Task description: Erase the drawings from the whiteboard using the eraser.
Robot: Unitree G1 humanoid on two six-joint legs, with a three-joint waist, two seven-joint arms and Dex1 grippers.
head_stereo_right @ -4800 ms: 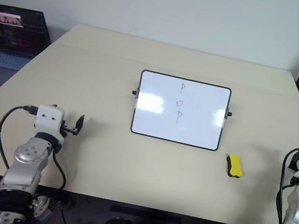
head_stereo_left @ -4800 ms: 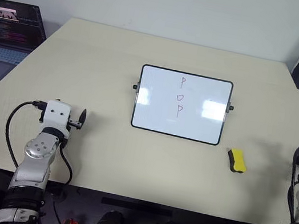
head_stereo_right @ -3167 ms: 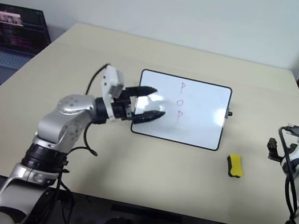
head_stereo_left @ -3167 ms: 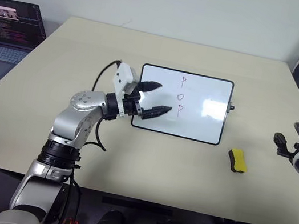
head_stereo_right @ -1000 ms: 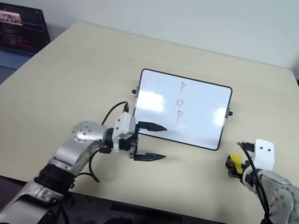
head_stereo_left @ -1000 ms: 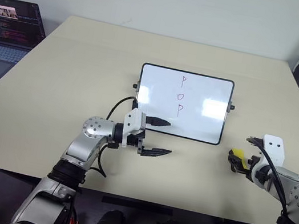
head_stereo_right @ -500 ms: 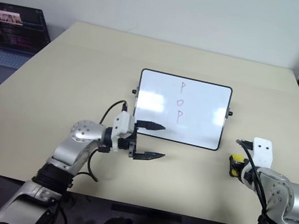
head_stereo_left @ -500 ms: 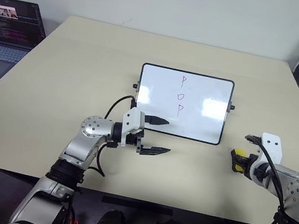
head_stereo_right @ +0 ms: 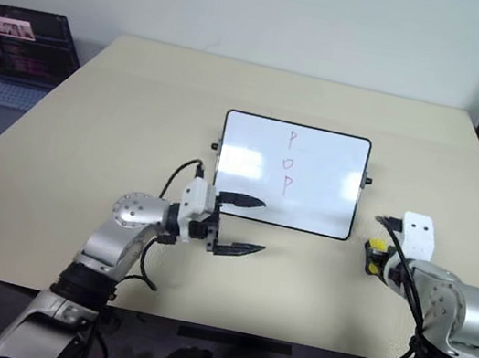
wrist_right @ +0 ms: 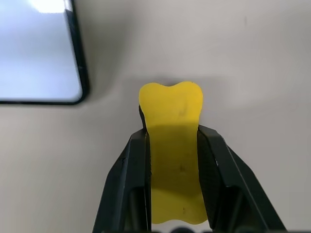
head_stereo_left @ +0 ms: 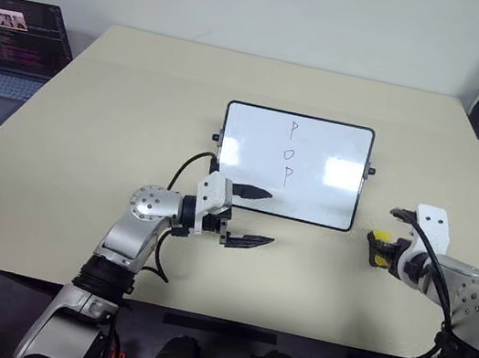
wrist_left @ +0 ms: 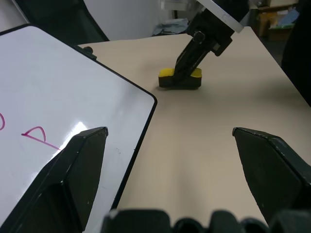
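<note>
On the far left of the scene, a laptop (head_stereo_left: pixel 6 54) is standing beside the table (head_stereo_left: pixel 123 103), and it is taking no part in your task. Moving toward the middle, your left gripper (head_stereo_left: pixel 250 215) is hovering with its fingers spread wide and nothing between them, just in front of the lower left corner of the whiteboard (head_stereo_left: pixel 293 165). The drawings (head_stereo_left: pixel 289 154), three small letters in a column, are not being touched yet, so no erasing is done. At the right, the change is happening: a second ago your right gripper (wrist_right: pixel 172 150) was open around the eraser (wrist_right: pixel 172 145), and now its fingers are clenching on the two long sides of the yellow block. This means you are probably ready to carry it to the whiteboard. Whether it is already off the table, I cannot tell. No containers are showing here.
</note>
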